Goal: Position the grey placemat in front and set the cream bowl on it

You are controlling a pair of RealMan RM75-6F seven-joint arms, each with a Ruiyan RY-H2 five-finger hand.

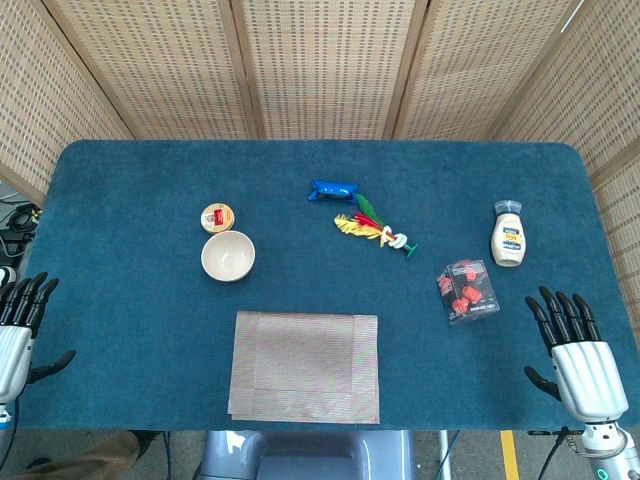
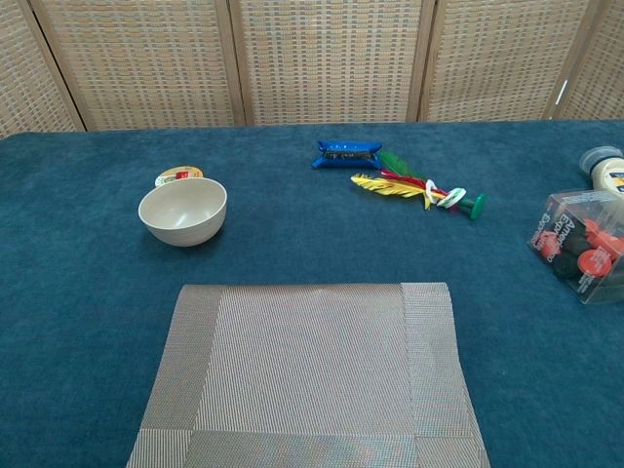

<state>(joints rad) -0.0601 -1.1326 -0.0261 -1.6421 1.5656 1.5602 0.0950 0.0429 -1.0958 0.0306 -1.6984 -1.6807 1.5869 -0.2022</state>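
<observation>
Grey placemat (image 1: 305, 366) flat at 6 o'clock on counter (image 1: 130, 190); cream bowl (image 1: 228, 256) sits at its 11 o'clock, apart. Left hand (image 1: 20, 325) and right hand (image 1: 577, 355) both empty, fingers spread wide.

From my chest view the grey placemat (image 2: 310, 375) runs off the bottom edge, and the squeeze bottle (image 2: 606, 168) beyond the clear box (image 2: 583, 242) is cut by the right edge. The small tub (image 2: 178, 175) just behind the cream bowl (image 2: 183, 210) is half hidden, its label too small to read.
</observation>
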